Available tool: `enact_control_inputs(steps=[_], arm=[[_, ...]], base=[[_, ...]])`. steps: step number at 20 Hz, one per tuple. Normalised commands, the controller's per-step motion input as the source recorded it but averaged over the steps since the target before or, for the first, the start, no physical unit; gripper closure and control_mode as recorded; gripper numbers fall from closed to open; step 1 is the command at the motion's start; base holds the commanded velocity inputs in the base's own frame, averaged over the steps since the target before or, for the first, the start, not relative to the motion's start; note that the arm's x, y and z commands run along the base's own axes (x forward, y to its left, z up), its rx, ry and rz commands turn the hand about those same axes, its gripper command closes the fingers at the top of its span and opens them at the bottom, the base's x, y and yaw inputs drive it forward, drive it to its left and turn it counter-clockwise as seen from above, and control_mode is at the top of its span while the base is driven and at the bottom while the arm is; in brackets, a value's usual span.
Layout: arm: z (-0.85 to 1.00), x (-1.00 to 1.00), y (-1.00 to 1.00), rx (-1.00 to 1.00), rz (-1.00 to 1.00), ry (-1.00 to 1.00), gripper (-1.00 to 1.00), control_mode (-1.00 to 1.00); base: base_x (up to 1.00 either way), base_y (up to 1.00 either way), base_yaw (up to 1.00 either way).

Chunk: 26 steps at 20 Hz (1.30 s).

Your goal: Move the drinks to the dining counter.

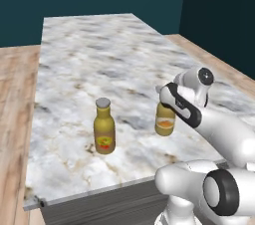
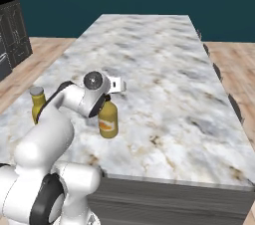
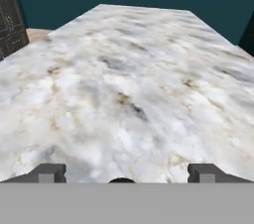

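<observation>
The dining counter (image 1: 99,55) has a veined marble top, which also shows in the right base view (image 2: 164,69) and the hand view (image 3: 139,69). Two drinks stand upright near its front edge. The tall amber bottle (image 1: 104,128) with a grey cap is on the left (image 2: 36,103). The squat amber jug (image 1: 165,121) stands to its right (image 2: 108,118), its top hidden by my hand. My gripper (image 3: 127,173) is open just above the jug. Its fingers stand wide apart on either side of the jug's black cap (image 3: 121,180), touching nothing.
Wooden floor (image 1: 15,99) runs along both long sides of the counter. A dark cabinet (image 2: 10,25) stands far left. Dark shapes (image 2: 234,105) line the counter's right edge. The marble stretches bare beyond the bottles.
</observation>
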Motion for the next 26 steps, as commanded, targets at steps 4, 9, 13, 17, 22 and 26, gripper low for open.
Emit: enact_control_inputs(steps=[4,9,13,17,22,26], arm=[[1.00,-0.93,0.00,0.00,0.00,0.19,-1.00,-1.00],[0.86,-1.00,0.02,0.00,0.00,0.51,-1.00,-1.00],[0.43,-0.86,0.09,0.00,0.00,0.17,-1.00,-1.00],[0.00,-0.90,0.05,0.03,0.00,0.00,-1.00,-1.00],[0.00,-0.69,0.22,0.00,0.00,0.00,-1.00,-1.00],[0.06,-0.42,0.21,0.00,0.00,0.01,-1.00,-1.00]], base=[[0.00,0.00,0.00],[0.00,0.00,0.00],[0.00,0.00,0.00],[0.00,0.00,0.00],[0.00,0.00,0.00],[0.00,0.00,0.00]])
